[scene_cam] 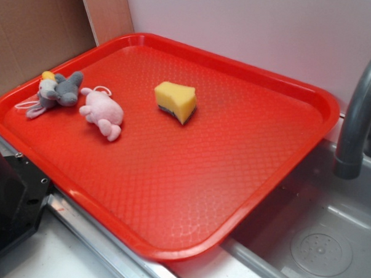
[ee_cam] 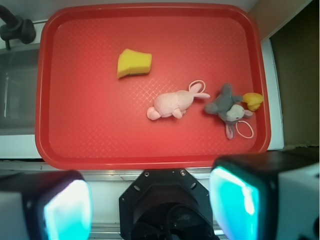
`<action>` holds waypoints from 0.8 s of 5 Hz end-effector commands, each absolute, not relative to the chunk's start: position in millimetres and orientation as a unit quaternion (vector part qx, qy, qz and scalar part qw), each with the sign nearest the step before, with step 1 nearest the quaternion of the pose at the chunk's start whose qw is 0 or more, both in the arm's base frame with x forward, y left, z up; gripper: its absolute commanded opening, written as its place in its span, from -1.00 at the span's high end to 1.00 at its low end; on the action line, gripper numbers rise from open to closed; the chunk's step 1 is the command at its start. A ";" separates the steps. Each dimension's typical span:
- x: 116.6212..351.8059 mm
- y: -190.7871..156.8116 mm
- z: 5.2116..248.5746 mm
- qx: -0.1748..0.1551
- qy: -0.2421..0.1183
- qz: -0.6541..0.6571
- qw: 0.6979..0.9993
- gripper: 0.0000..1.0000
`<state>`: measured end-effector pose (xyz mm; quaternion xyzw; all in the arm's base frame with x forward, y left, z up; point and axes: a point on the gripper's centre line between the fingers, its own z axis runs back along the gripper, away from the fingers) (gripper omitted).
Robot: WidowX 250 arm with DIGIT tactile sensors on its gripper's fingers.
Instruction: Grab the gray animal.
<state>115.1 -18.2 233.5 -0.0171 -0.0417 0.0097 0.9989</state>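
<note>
A red tray (scene_cam: 245, 178) covers the white surface (ee_cam: 15, 145) beside a gray sink (scene_cam: 316, 243) and faucet (scene_cam: 359, 116), with the gray animal (ee_cam: 226, 106) near the tray's corner, just beside a pink plush (ee_cam: 172, 103), while the end effector (ee_cam: 150, 200) hovers open, well apart.

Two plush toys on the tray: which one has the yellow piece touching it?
The gray animal, nearest the tray's corner. The small yellow piece sits against its head. The pink plush lies beside it, nearer the sponge, with nothing yellow touching it.
</note>
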 end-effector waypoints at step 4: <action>173.2 88.9 110.8 0.076 -0.012 -0.201 0.976 -1.00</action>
